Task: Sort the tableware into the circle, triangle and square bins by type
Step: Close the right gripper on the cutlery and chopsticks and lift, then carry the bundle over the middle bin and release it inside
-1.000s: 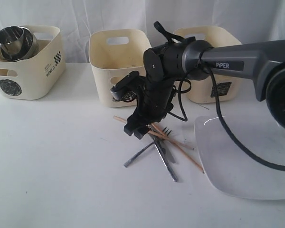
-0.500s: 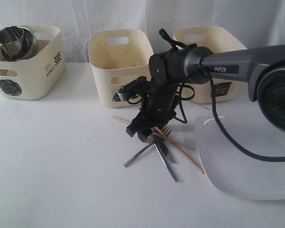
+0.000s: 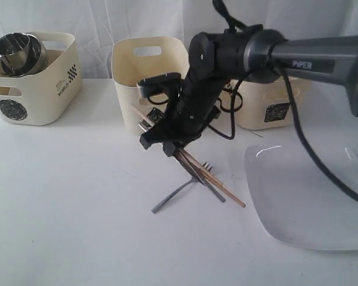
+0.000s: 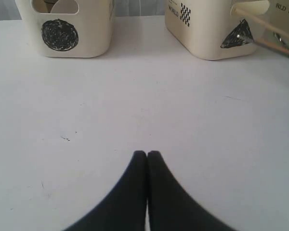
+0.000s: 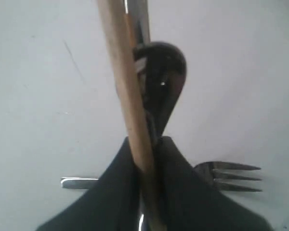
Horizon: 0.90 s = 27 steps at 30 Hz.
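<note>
fork (image 3: 174,194) beneath gripped chopsticks (image 3: 227,192), plate (image 3: 304,196) beside

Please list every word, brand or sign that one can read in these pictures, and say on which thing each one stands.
"PIPER": right arm.
"WORLD", by a checker patch: circle bin side, triangle bin side.
"RLD", cut off: square bin, probably.
Black circle: circle bin front.
Black triangle: triangle bin front.
Square bin's sticker: too blurred to read.

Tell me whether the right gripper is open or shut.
Shut: in its wrist view the right gripper pinches a wooden chopstick and a steel utensil.
</note>
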Motion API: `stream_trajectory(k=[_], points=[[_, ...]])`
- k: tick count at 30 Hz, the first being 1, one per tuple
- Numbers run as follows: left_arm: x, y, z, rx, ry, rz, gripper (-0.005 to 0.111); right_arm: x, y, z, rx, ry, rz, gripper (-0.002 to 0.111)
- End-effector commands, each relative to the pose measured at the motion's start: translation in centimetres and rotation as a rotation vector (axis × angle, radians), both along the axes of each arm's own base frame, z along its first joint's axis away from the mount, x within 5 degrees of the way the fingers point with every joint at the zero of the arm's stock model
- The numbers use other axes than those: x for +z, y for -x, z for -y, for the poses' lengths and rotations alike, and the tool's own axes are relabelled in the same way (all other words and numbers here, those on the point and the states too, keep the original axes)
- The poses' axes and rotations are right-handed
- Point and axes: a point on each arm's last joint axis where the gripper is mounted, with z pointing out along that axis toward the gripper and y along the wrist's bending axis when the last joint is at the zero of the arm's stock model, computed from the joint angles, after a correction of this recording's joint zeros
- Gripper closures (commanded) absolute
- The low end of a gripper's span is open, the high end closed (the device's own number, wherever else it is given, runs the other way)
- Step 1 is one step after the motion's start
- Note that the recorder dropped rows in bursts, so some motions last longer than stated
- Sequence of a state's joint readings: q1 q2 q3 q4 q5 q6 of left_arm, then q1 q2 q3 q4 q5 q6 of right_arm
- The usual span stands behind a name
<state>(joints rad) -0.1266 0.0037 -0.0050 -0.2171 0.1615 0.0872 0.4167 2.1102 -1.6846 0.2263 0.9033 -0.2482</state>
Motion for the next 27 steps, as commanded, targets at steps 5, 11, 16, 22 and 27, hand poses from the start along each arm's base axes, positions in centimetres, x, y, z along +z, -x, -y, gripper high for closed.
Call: stream_trajectory(k=[5,11,16,22,27], points=[[-0.1,0.0,0.0,-0.003,0.007,0.001,0.107,8.2,-0.6,2.9,-0.081,-0.115,0.307,0.108],[-0.1,0.0,0.0,-0.003,0.007,0.001,0.107,10.2,-2.0,5.1,-0.247,-0.23,0.422,0.108],[-0.1,0.0,0.0,-0.003,0.007,0.001,0.107,11.9,-3.4,5.9,-0.424,-0.453,0.521,0.108],[-0.1,0.0,0.0,-0.003,0.007,0.001,0.107,12.6,-4.9,7.1,-0.51,-0.54,0.551,0.108],[-0.1,0.0,0.0,-0.003,0.007,0.001,0.107,12.0,-6.3,8.5,-0.678,-0.703,0.515,0.108]])
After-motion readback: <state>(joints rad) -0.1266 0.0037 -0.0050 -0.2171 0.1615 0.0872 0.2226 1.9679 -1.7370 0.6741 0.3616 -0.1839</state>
